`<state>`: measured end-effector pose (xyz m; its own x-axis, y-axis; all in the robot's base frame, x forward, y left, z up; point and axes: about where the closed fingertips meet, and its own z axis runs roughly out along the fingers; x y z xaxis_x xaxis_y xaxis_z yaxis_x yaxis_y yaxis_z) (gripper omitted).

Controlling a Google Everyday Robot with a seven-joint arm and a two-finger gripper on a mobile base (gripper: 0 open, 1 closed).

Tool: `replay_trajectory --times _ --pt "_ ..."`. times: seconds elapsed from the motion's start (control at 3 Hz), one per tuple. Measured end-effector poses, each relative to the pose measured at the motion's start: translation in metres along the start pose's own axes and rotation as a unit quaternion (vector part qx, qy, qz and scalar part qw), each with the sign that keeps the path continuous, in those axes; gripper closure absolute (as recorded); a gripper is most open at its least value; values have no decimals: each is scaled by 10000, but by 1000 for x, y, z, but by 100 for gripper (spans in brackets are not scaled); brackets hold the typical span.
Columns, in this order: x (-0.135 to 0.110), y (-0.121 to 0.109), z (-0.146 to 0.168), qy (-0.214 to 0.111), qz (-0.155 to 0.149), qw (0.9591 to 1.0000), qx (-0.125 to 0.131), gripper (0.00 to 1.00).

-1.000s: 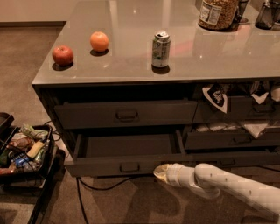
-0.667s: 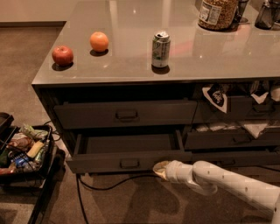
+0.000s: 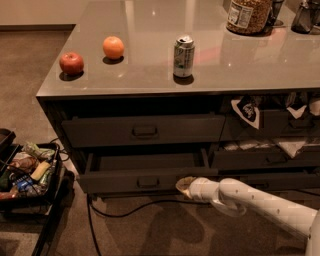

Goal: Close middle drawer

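The wide dark grey middle drawer (image 3: 120, 180) with the small rectangular pull is sticking partly out of the glossy grey table (image 3: 145, 75). The white arm's claw (image 3: 185, 185) is low down, right at that drawer's front, just right of the pull. The claw is closed.

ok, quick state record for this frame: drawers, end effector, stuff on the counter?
middle drawer: partly pulled out, inner box showing
handle: centred on its front
end effector: low, at the drawer front, right of the handle; contact unclear
top drawer: looks shut
countertop: apple, orange, can, jar
floor, left: bin of packets
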<state>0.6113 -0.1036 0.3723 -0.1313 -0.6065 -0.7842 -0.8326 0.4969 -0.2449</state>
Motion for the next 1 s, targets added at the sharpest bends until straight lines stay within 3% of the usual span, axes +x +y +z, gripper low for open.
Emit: replay_trajectory --times 0.33,1.0 --pt "-8 -22 -1 5 -83 9998 167 100" --pt "-31 -45 5 -65 -277 9993 237 100"
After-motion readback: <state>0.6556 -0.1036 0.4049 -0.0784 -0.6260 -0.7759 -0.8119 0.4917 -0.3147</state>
